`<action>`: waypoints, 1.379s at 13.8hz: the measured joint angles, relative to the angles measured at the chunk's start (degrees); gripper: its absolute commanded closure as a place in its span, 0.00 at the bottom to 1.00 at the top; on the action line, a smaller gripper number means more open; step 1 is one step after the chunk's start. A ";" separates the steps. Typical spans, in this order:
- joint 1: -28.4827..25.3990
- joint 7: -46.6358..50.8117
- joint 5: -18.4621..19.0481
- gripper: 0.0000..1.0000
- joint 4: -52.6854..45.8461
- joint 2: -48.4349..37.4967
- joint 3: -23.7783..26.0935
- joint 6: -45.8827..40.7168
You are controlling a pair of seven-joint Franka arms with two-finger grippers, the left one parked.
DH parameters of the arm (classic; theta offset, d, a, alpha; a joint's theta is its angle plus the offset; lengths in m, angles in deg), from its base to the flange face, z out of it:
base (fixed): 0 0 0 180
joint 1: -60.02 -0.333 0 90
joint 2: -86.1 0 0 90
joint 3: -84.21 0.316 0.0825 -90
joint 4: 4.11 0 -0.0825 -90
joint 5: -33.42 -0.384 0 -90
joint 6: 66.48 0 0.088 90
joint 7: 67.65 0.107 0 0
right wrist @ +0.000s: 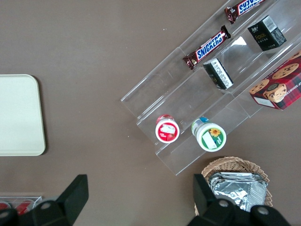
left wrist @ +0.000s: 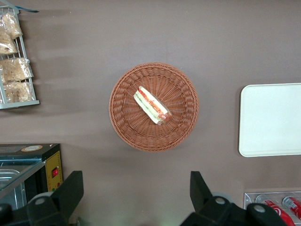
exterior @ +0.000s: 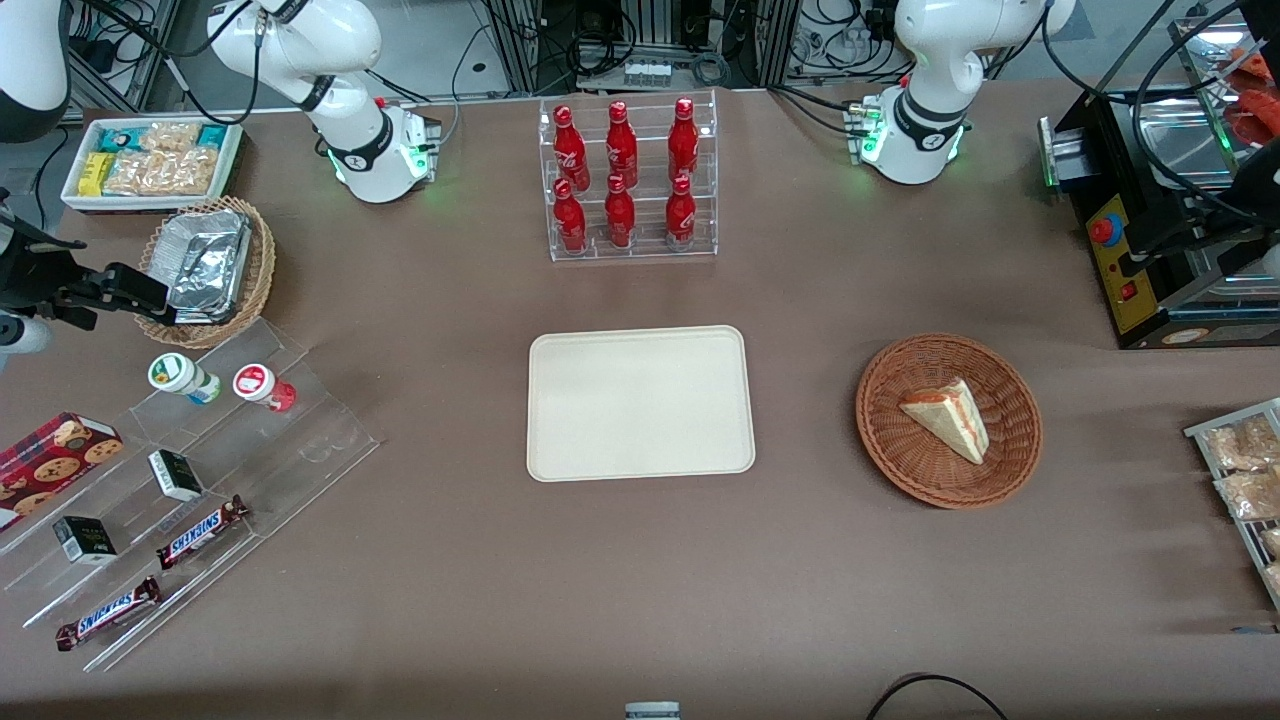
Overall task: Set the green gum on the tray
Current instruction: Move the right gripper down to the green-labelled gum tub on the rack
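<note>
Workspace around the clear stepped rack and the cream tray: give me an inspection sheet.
Surface: brown table cloth.
Job's things: small white bottle with green-rimmed lid, the green gum, lies on the clear acrylic stepped rack; flat cream rectangular tray holds nothing.
Clutter: red-lidded bottle beside the green gum; two Snickers bars, small black boxes, cookie box; wicker basket with foil containers; red bottles in a clear rack; sandwich wedge in a round basket.
Grippers: right arm's tool open, hovering near the foil basket.
Cables: bundles at the arm bases.
Surroundings: black machine.
</note>
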 measured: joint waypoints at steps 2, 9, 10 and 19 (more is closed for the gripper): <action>0.00 0.00 0.00 0.01 -0.50 0.50 0.00 -0.44; 0.09 -1.44 0.00 0.01 3.27 1.83 -1.64 1.79; 0.23 -3.94 0.00 0.01 5.32 1.91 -2.39 4.10; 7.93 -33.73 -0.01 0.01 20.59 1.77 -3.99 24.97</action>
